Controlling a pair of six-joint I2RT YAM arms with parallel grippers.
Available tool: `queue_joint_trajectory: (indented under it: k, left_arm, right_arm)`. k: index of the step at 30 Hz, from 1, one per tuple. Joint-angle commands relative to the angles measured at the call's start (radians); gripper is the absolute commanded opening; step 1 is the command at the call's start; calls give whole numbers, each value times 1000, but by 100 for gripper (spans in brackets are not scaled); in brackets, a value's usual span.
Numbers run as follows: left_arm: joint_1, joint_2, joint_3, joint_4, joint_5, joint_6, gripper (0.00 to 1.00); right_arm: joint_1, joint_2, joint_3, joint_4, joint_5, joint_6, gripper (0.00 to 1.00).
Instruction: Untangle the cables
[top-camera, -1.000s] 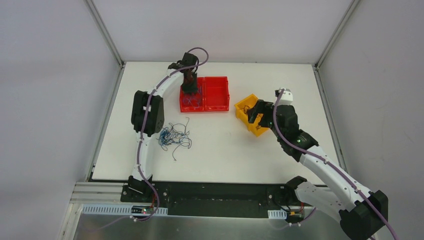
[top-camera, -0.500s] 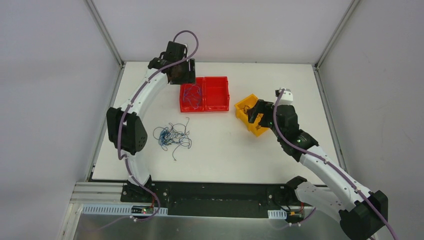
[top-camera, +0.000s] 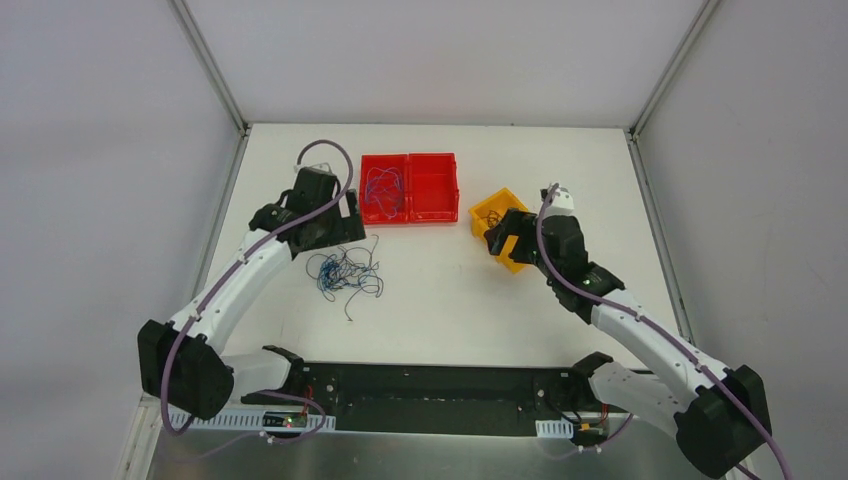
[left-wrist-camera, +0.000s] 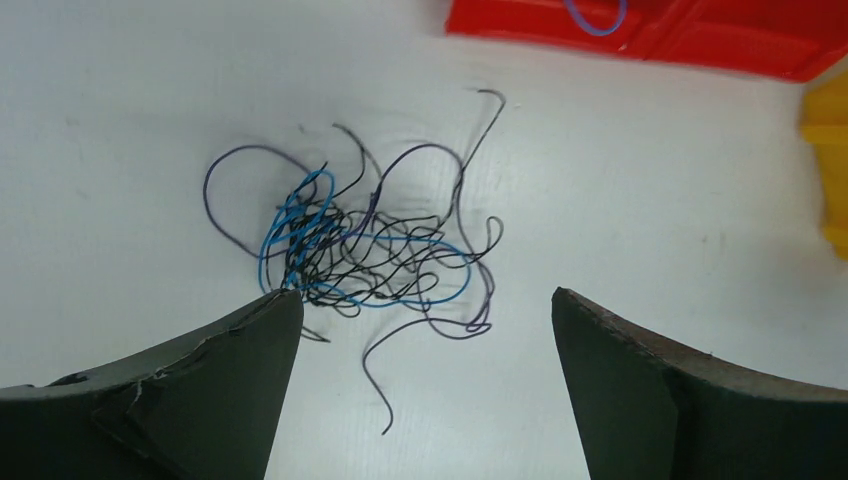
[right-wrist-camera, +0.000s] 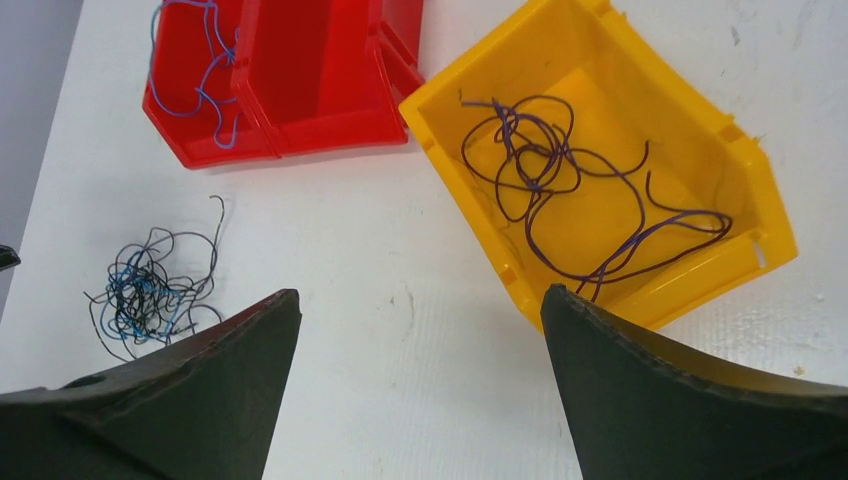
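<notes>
A white bench (top-camera: 450, 290) stands in a booth with pale walls and metal corner posts. Most of the cables (top-camera: 345, 273) lie on its left half as one loose tangle. Blue, purple and black strands are knotted together there, with curly ends sticking out on every side.

The left gripper (top-camera: 340, 230) hangs at the tangle's far edge, between the tangle and the red bins (top-camera: 410, 187). Its jaws stand wide apart with nothing clamped between them. In the left wrist view the tangle lies ahead of the two fingers and a little towards the left one. That fingertip meets the tangle's rim in the picture, but does not touch it.

The red bins are two, joined side by side at the far middle of the bench. The left one holds blue wires (right-wrist-camera: 205, 95) in a few loose loops.

Just right of them, and turned at an angle, sits the yellow bin (right-wrist-camera: 450, 190), with purple wires (right-wrist-camera: 530, 165) coiled inside.

The right gripper (right-wrist-camera: 420, 300) hovers at the yellow bin's near side and covers part of it from above. Its jaws are also spread wide and grip nothing. Bare bench shows between its fingers, and the bin lies just ahead of the right finger.
</notes>
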Motion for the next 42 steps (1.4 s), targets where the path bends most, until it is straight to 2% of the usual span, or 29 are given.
queue_joint_trajectory:
  k: [1, 5, 10, 15, 18, 19, 20, 21, 22, 26, 30, 33, 38, 42]
  left_arm:
    - [-6, -62, -164, 103, -76, -117, 99]
    - [-4, -28, -202, 129, 0, -162, 88]
    - [-4, 36, -232, 131, -23, -195, 70]
    - [-4, 79, -265, 162, -36, -198, 67]
    - [-4, 122, -272, 214, 40, -196, 64]
    - [-6, 140, -268, 231, 62, -195, 56]
    - [-8, 155, -262, 243, 86, -188, 39]
    - [-12, 169, -254, 258, 111, -175, 8]
    - [-22, 174, -247, 267, 135, -169, 0]
    - [-128, 150, -213, 315, 162, -121, 0]
    - [-217, 160, -136, 328, 234, -86, 0]
    - [-231, 158, -103, 351, 334, -82, 0]
    - [-248, 85, -76, 374, 405, -62, 0]
    - [-249, 61, -62, 382, 504, -42, 0]
  right_arm:
    - [-3, 20, -47, 108, -67, 55, 94]
    - [-3, 6, -107, 180, -72, 65, 93]
    - [0, 3, -184, 280, -52, 88, 92]
    - [1, -2, -189, 282, -51, 87, 91]
    - [3, -1, -191, 285, -43, 90, 92]
    - [3, 1, -191, 287, -46, 90, 92]
    - [2, 4, -190, 289, -48, 91, 92]
    - [3, 7, -188, 289, -49, 91, 91]
    - [2, 9, -187, 289, -48, 89, 91]
    - [4, 17, -185, 296, -82, 79, 92]
    - [15, 54, -173, 334, -216, 58, 91]
    - [45, 81, -159, 342, -246, 32, 88]
    - [62, 65, -166, 345, -234, 19, 88]
    - [64, 61, -178, 389, -306, 17, 86]
